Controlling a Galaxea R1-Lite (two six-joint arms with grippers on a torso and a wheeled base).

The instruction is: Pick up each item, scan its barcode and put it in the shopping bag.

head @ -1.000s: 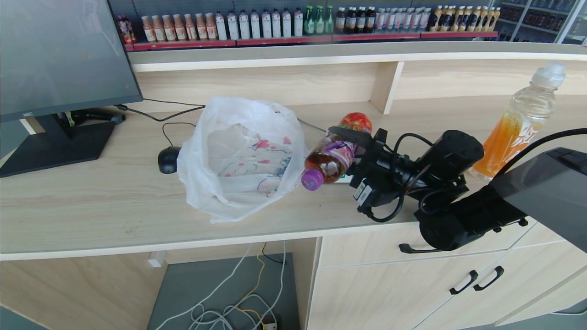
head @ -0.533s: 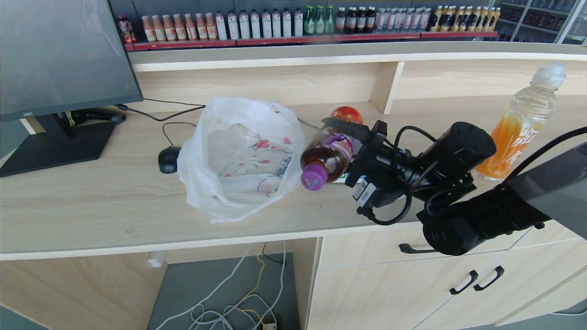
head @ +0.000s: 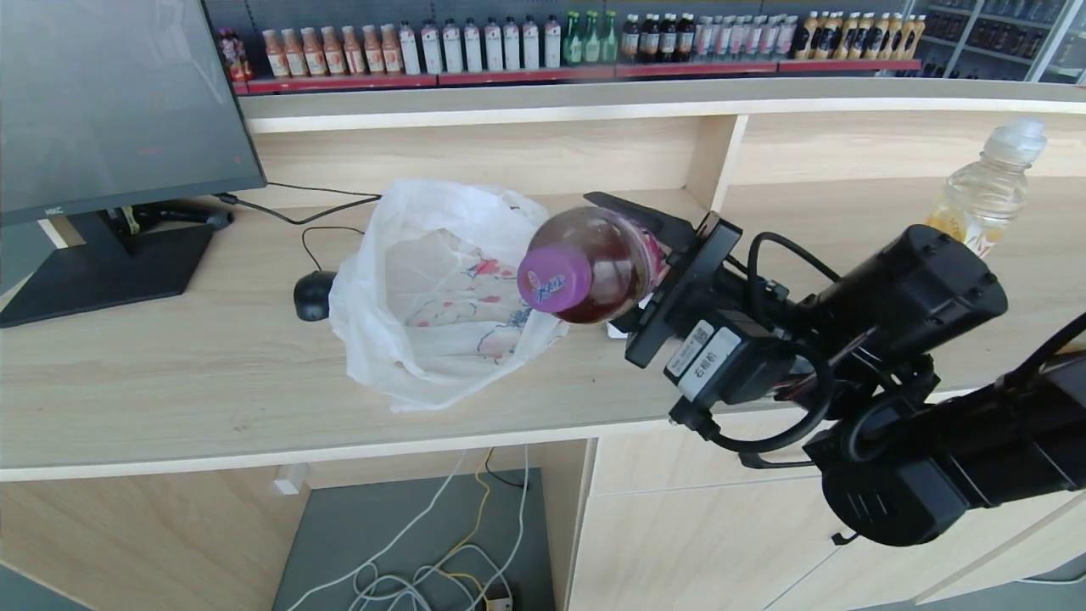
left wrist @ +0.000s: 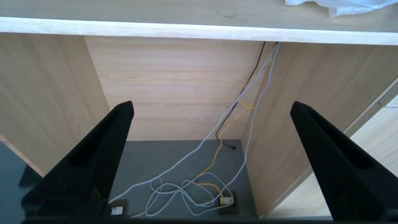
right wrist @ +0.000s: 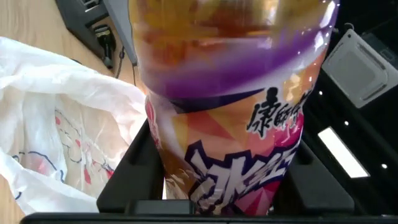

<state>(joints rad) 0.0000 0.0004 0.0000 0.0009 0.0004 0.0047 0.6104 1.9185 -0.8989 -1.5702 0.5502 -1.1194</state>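
**So, the drink bottle is up next to the bag**

The right pincer [head: 604,265] is clamped around a bottle [head: 615,250] lying sideways, purple cap [head: 553,287] toward the camera. It hangs above the worktop [head: 170,373], right at the white shopping bag's [head: 441,288] right edge. Another orange drink bottle [head: 984,191] stands far right. The left pincer [left wrist: 210,109] is spread wide, low down, facing the cables [left wrist: 199,186] under the worktop.

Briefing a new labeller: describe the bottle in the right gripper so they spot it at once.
Find the wooden counter, then the white shopping bag on it. At the bag's right edge, the right gripper holds a bottle on its side. Its purple cap and dark drink set it apart from the upright, pale-capped orange bottle far right.
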